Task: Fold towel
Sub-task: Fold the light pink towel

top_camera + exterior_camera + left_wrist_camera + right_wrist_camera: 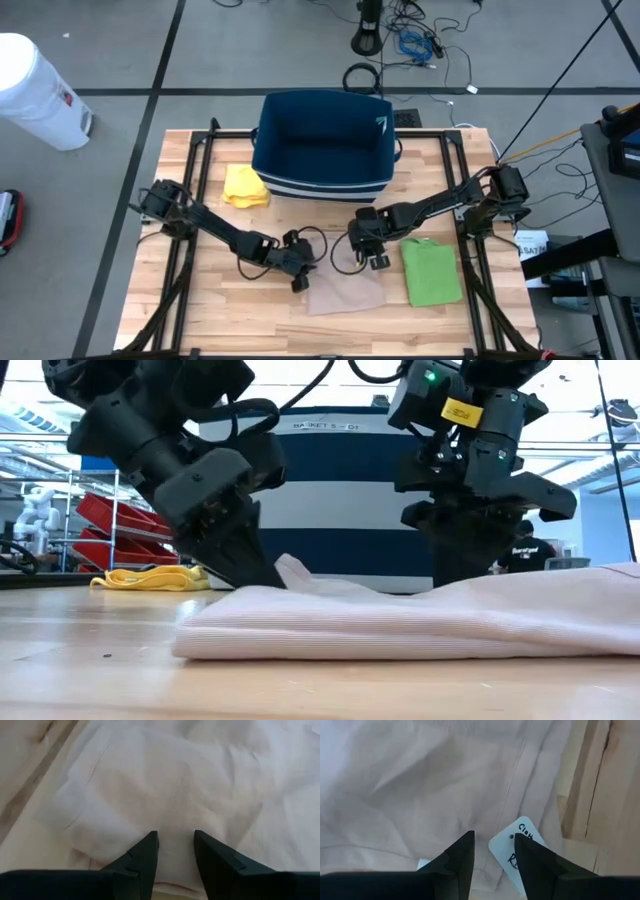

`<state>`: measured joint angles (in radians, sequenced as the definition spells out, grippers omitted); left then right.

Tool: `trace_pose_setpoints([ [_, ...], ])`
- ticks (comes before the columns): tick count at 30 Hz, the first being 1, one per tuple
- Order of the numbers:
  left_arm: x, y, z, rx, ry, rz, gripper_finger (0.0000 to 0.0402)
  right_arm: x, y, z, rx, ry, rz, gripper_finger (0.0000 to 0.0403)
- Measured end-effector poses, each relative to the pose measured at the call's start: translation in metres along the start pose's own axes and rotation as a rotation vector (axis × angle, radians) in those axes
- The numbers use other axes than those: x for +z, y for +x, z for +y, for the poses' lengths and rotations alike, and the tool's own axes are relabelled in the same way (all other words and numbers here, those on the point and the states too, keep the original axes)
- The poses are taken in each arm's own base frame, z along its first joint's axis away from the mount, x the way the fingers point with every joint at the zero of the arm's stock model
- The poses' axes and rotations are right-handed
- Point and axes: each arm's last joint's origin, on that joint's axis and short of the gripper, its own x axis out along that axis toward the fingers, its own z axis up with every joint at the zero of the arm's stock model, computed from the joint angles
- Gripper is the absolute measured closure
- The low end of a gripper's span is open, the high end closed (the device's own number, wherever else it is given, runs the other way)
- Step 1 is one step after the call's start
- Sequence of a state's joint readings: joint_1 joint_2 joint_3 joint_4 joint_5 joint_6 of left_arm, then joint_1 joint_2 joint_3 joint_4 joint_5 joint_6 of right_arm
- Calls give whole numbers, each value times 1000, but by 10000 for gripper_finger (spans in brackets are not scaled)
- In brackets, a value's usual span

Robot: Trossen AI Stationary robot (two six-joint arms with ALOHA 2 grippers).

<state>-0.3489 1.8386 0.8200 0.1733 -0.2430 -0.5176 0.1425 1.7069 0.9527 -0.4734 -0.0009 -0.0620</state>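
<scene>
A pale pink cloth towel (345,293), folded flat, is seen near the front edge of the light wooden slatted table (200,320). Its far left corner is near the part-open left gripper (300,278); its far right edge, beside a white paper tag (517,845), is near the part-open right gripper (378,260). Just right of it a folded green cloth (432,271) is laid. Farther back, a crumpled yellow cloth (245,186) lies left of a navy fabric basket with white stripes (322,147). Beyond the table, grey floor, black cables (420,45) and a white cylindrical bin (35,92) are visible.
</scene>
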Motion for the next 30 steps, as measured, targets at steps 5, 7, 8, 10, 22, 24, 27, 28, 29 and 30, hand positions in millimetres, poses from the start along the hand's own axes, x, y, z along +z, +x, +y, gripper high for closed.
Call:
trace_pose_setpoints([
  [5, -3, 7, 0, 6, -9, -7, 264, 0, 0, 0, 0, -10, -2, 275],
  [7, -4, 7, 0, 7, -9, -4, 264, -1, 1, 0, 0, -16, 3, 275],
  [8, -4, 7, 0, 7, -7, -4, 264, -1, 1, -1, 0, -16, 3, 276],
  [10, -4, 7, 0, 7, -4, -4, 264, -1, 1, -1, -1, -17, 0, 279],
  [22, -6, 7, -2, 1, -10, 6, 264, -1, 21, -1, 0, -82, 31, 348],
  [24, -7, 7, -2, -1, -7, 8, 264, 0, 19, -1, -16, -91, 28, 365],
  [27, -8, 7, -3, -3, -6, 10, 264, -1, 12, 1, -32, -116, 27, 391],
  [28, -8, 7, -3, -3, -6, 10, 264, -2, 9, 0, -43, -123, 27, 397],
  [29, -8, 7, -3, -3, -6, 10, 264, -3, 6, 0, -56, -129, 32, 400],
  [30, -8, 7, -3, -3, -6, 10, 264, -4, 3, 0, -75, -133, 35, 400],
])
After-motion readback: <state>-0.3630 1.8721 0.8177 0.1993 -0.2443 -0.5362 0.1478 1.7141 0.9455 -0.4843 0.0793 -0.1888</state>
